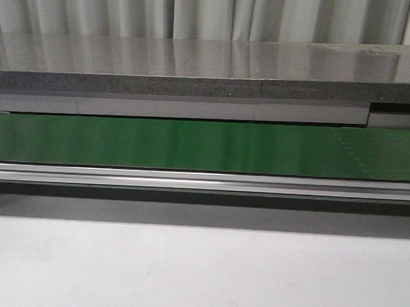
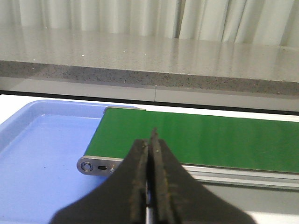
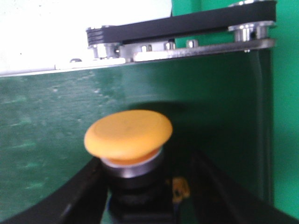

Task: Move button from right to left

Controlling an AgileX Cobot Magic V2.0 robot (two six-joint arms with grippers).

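Observation:
The button [image 3: 128,133] shows only in the right wrist view. It has a round yellow-orange cap, a silver collar and a dark body, and it stands upright on the green conveyor belt [image 3: 46,116]. My right gripper [image 3: 147,184] is open, with one finger on each side of the button's body. One finger lies close against the body, and a gap shows on the other side. My left gripper [image 2: 150,140] is shut and empty. It hovers near the end of the green belt [image 2: 201,135]. Neither gripper nor the button shows in the front view.
A blue tray [image 2: 37,154] lies under and beside the belt's end roller [image 2: 96,165]. The green belt [image 1: 192,145] runs across the front view behind an aluminium rail [image 1: 190,180], with a grey counter [image 1: 195,65] behind it. A black drive belt with pulleys [image 3: 187,25] runs along the belt's end.

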